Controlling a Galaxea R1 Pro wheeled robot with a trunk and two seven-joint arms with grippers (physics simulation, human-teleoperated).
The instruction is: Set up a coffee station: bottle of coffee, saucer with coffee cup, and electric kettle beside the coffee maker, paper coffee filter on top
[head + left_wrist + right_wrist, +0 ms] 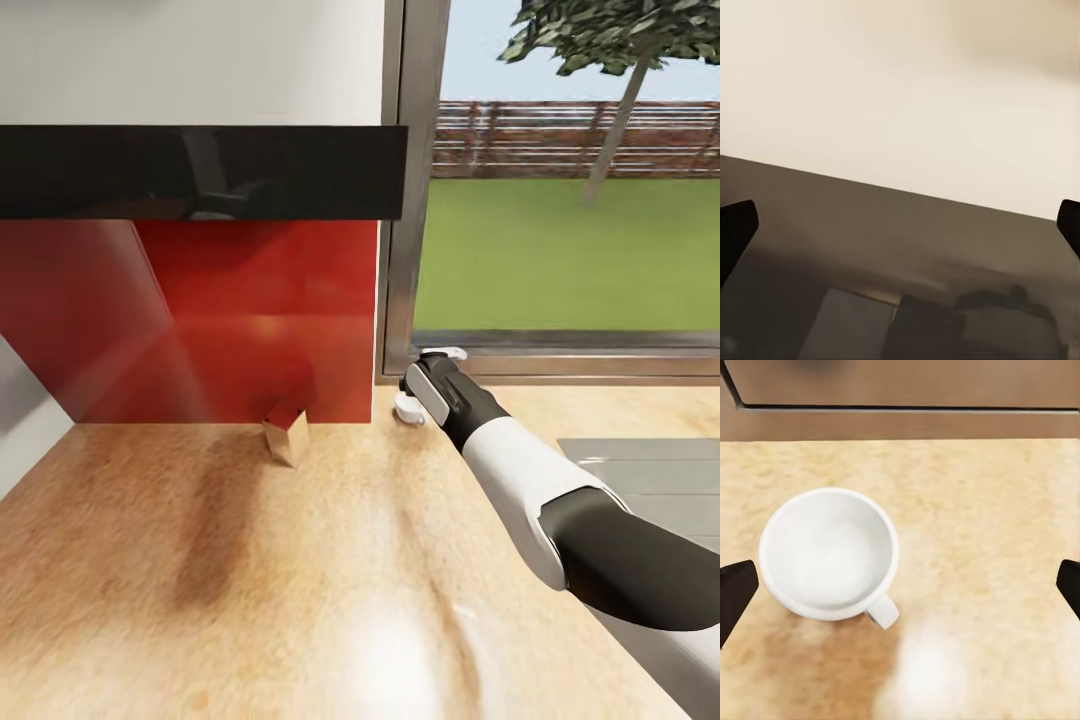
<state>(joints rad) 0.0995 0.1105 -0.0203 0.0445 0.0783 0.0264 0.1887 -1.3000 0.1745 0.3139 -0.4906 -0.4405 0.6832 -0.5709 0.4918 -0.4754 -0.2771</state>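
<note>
One white-and-black robot arm, the right one, reaches across the kitchen countertop (200, 560) toward the back edge below a window, with the right gripper (900, 589) held over the coffee cup (829, 553). Its two dark fingertips (735, 592) are spread wide at either side with nothing between them, and the small white cup stands upright and empty on the bare wood grain near one fingertip, handle toward the camera. Equally wide apart and empty, the left gripper (900, 229) faces a dark glossy panel under a pale wall.
</note>
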